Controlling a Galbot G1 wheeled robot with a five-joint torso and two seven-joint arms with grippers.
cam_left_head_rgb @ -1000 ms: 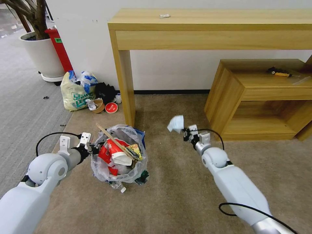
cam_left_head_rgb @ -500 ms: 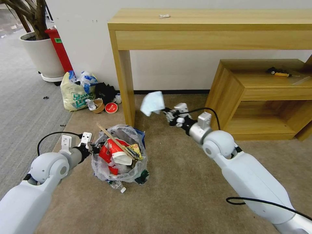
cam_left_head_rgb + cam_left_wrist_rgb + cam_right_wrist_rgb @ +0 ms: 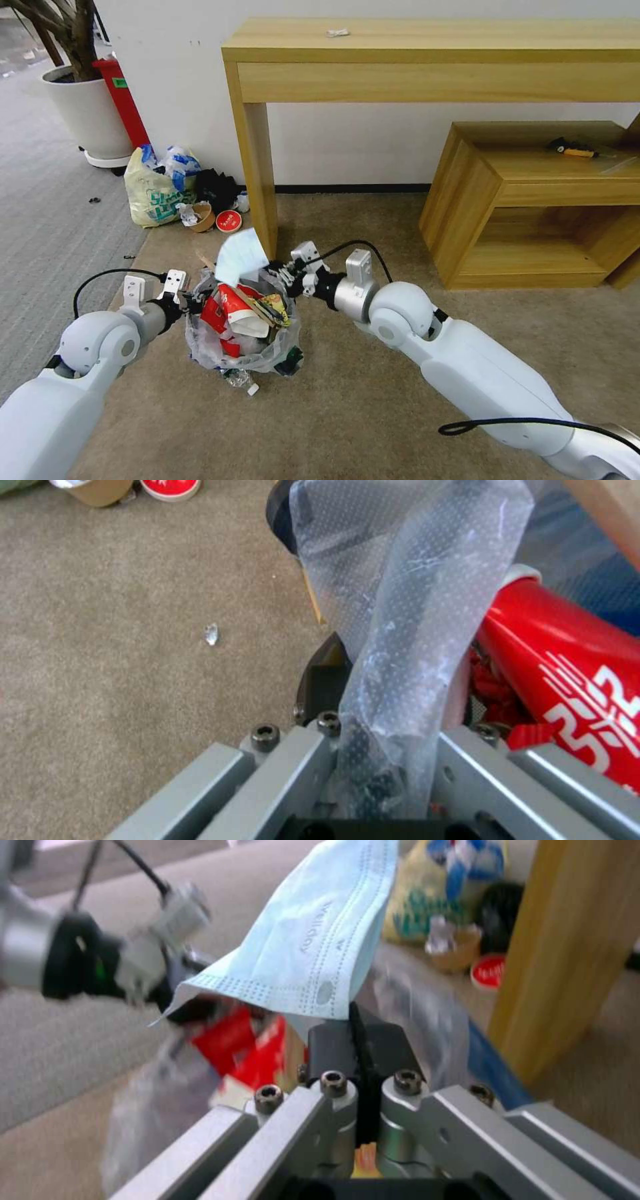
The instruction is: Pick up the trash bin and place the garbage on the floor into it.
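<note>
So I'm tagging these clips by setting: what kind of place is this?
Most likely an office or lobby corner: carpeted floor, a light wooden console table against a white wall, a low wooden shelf unit, and a large potted plant beside a red extinguisher-like object.

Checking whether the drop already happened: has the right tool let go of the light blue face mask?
No: the right tool is shut on the face mask, which sticks up from it above the trash bin.
</note>
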